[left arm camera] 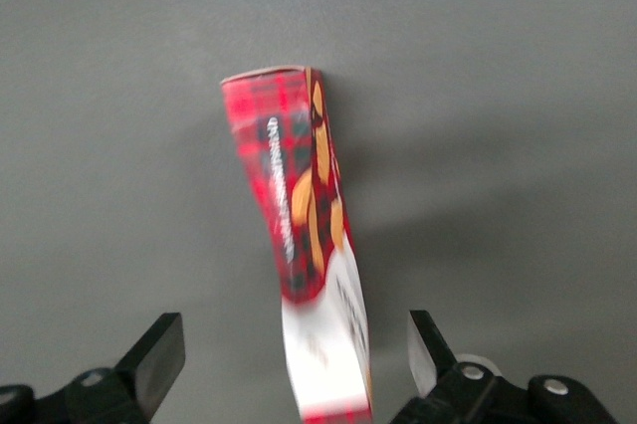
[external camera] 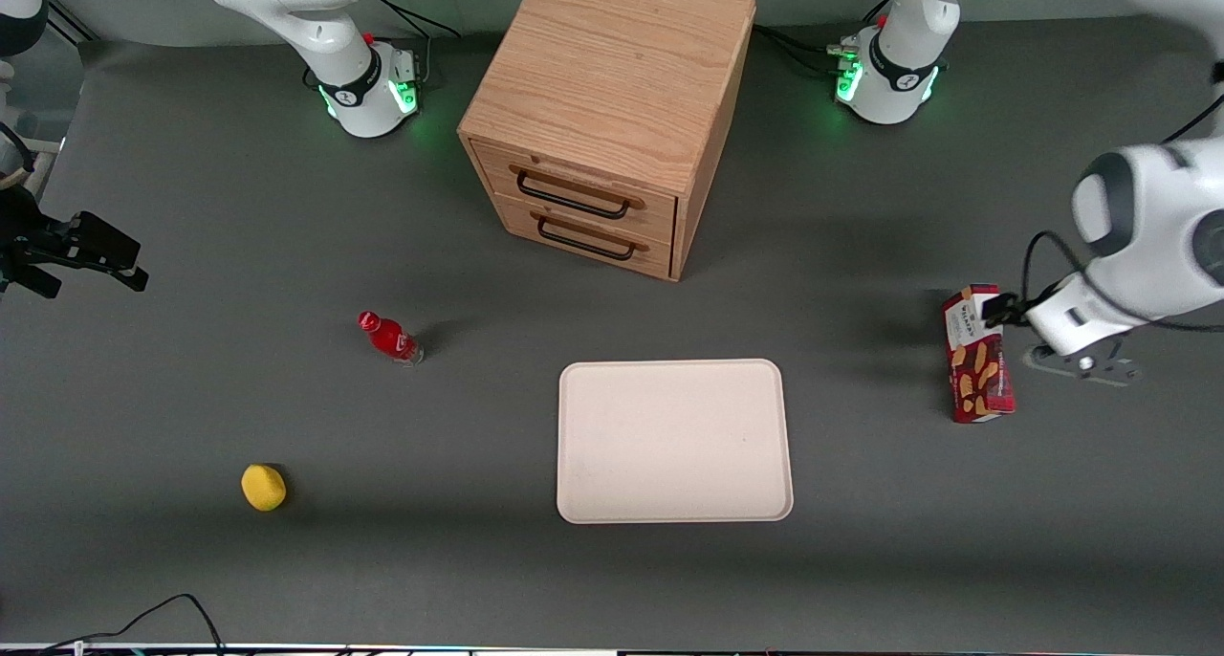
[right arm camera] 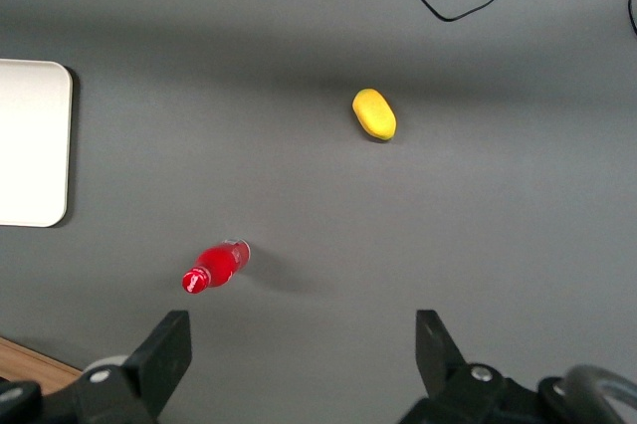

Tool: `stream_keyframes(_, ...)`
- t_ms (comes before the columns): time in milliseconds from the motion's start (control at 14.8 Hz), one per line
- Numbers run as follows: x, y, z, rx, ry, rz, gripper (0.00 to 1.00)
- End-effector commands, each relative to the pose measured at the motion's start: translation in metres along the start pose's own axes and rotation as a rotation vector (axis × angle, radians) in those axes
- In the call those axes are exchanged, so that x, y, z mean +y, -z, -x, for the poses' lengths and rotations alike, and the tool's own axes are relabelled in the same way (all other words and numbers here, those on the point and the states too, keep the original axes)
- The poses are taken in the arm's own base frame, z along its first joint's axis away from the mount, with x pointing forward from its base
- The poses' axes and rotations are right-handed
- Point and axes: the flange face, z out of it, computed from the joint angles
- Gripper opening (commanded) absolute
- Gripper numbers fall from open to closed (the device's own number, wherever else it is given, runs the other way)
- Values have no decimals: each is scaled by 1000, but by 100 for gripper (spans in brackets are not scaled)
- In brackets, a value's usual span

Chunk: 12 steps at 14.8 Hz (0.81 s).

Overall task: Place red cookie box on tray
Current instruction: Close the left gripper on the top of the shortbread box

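Red cookie box (external camera: 977, 355) lying on the bench (external camera: 861, 560), well apart from the tray (external camera: 674, 441), toward the working arm's end. Gripper (left arm camera: 294, 349) right at the box's white end, fingers (left arm camera: 159, 354) spread wide, one either side, neither touching the carton. Nothing on the tray. Farther from the front camera than the tray, a wooden drawer cabinet (external camera: 602, 111); toward the parked arm's end, a small red bottle (external camera: 389, 338) and a yellow lemon (external camera: 263, 487).

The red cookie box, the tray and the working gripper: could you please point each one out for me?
red cookie box (external camera: 977, 369): front view, on its cookie-printed face.
tray (external camera: 674, 441): front view, on its bare floor.
gripper (left arm camera: 294, 359): left wrist view, midway between its open fingertips, either side of the box's white end.
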Motion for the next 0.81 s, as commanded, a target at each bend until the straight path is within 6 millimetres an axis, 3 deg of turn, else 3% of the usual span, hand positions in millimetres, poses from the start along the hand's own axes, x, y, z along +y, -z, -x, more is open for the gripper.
stream_keyframes(0,5,-52,8,84,-18,-22,41)
stream_keyframes(68,5,-62,11,109,-7,-20,0)
stream_keyframes(339,6,-64,13,96,3,-9,0)
stream_keyframes(542,7,-55,12,93,4,-5,0)
stream_keyframes(678,5,-31,9,84,8,3,0)
stream_keyframes(746,4,-8,5,75,14,15,0)
